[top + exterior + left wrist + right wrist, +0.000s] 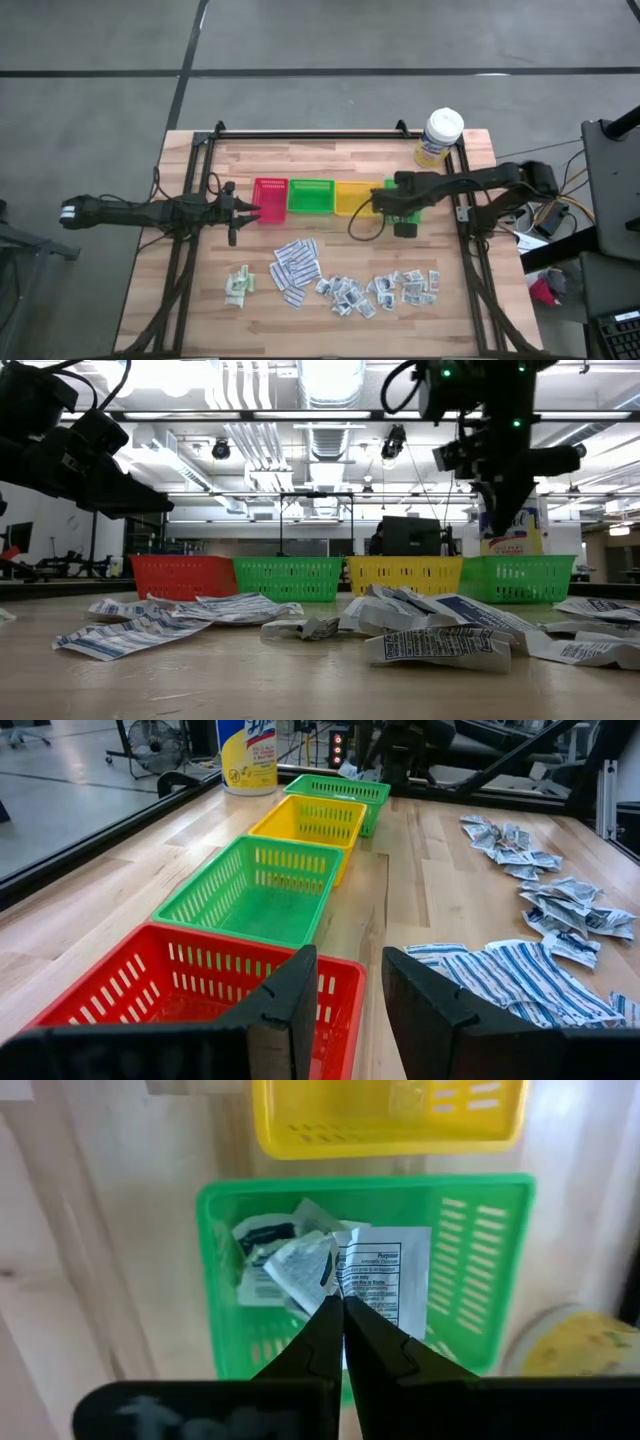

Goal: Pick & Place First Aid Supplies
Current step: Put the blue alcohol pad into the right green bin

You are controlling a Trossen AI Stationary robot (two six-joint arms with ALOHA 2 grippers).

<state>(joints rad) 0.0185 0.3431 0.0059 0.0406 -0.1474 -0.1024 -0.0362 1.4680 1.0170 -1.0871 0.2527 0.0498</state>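
Green mesh tray (480, 1240) at the row's end is seen beneath the right tool (342, 1315), whose jaws are closed on a small white packet (305, 1265); further packets (385, 1275) lie inside. The left tool (345, 1005) is held part-open and empty over the red tray (120, 995). Loose sachets (340, 285) are scattered across the wooden surface (200, 320).

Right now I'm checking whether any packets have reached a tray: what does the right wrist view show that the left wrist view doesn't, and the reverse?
Only the right wrist view looks into the end green tray, where packets lie, with the right tool shut and hanging above them. Only the left wrist view shows the red tray, the middle green tray, the packets left on the table, and the left tool at the red tray. Both show the yellow tray and the yellow-labelled tub.
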